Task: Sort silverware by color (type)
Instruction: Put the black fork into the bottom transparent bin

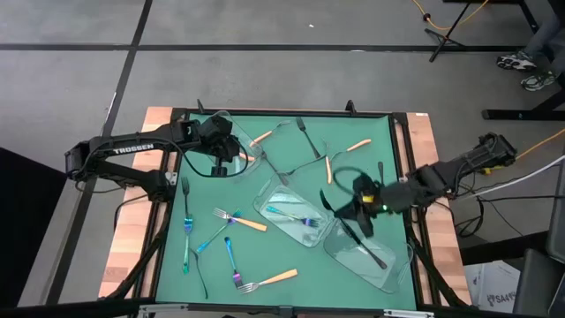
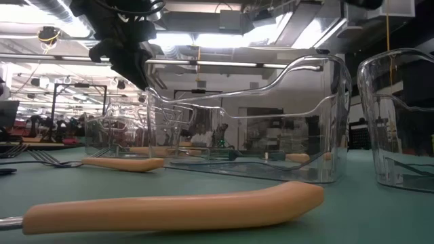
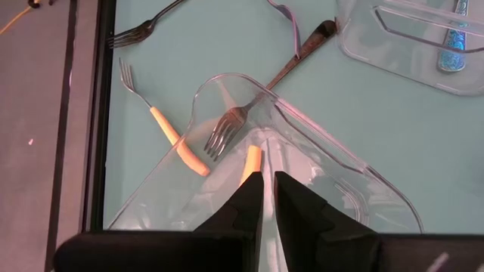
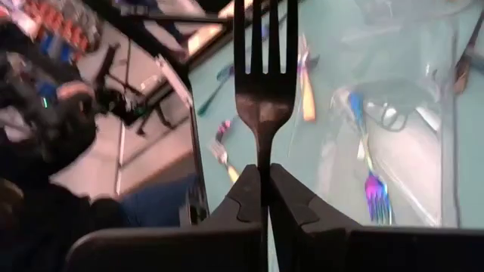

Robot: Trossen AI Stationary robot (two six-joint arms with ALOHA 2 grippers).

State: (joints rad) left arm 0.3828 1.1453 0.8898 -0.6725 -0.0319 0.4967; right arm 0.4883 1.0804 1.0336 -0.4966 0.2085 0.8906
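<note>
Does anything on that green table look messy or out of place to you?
Yes. The three clear trays lie askew at different angles rather than lined up, and forks are strewn loose over the mat; an orange-handled fork lies among blue ones. The right gripper holds a dark fork over a tray.

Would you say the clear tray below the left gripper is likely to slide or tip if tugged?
Probably both. The clear tray looks thin-walled and light, holding only one fork. It sits on a smooth green mat, so it may slide. The left gripper isn't holding it, so it could tilt.
</note>
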